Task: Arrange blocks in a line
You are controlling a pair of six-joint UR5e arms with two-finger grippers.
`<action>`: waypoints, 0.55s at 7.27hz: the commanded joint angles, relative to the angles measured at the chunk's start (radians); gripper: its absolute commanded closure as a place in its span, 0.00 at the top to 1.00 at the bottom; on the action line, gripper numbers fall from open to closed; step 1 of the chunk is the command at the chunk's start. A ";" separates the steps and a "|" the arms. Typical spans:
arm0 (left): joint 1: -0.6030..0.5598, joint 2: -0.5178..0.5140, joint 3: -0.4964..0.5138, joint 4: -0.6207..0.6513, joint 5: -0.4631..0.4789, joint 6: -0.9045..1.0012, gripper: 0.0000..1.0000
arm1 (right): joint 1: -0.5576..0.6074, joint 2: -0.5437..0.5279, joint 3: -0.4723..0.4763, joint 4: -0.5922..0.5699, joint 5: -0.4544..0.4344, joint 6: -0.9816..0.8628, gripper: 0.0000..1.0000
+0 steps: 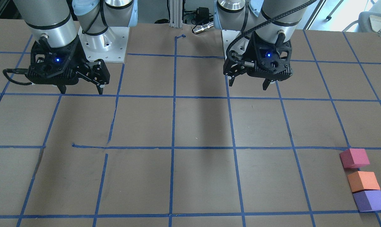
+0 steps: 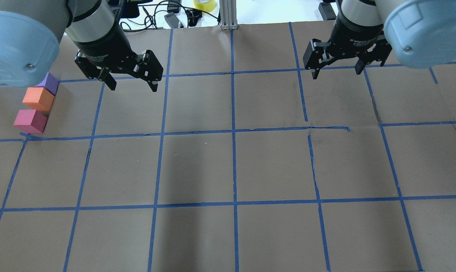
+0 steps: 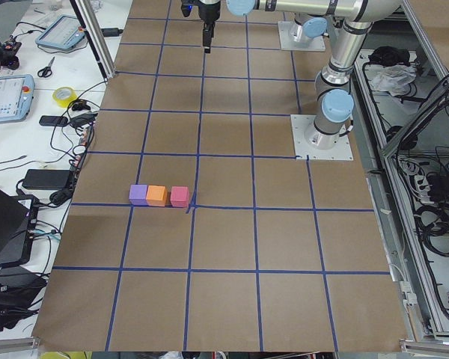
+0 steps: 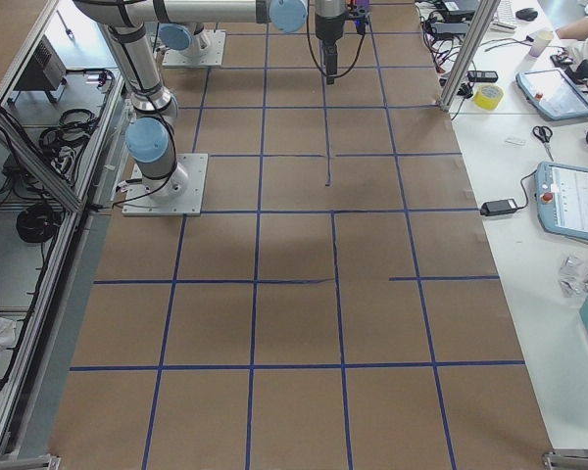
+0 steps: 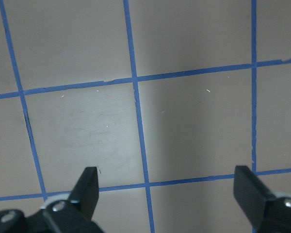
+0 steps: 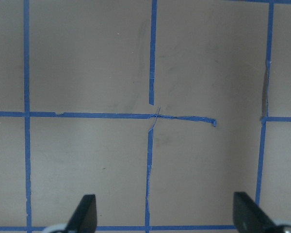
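In the front-facing view you see all three blocks in one row on the table, on the robot's left side and away from its base. The red-pink block is nearest to the robot, the orange block is just beside it, and the purple block touches the orange one at the far end. The overhead view gives you less, because the pale blue joint of the left arm covers part of the purple block. The exterior left view shows the red-pink block next to a crossing of the blue tape. The left gripper and the right gripper both hang above the table, fingers spread wide with nothing between them, well apart from the blocks. Each wrist view shows you only two fingertips and the taped table.
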 commanded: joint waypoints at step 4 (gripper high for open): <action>0.003 0.008 -0.001 0.001 0.007 -0.014 1.00 | -0.001 -0.024 0.009 -0.002 -0.003 -0.009 1.00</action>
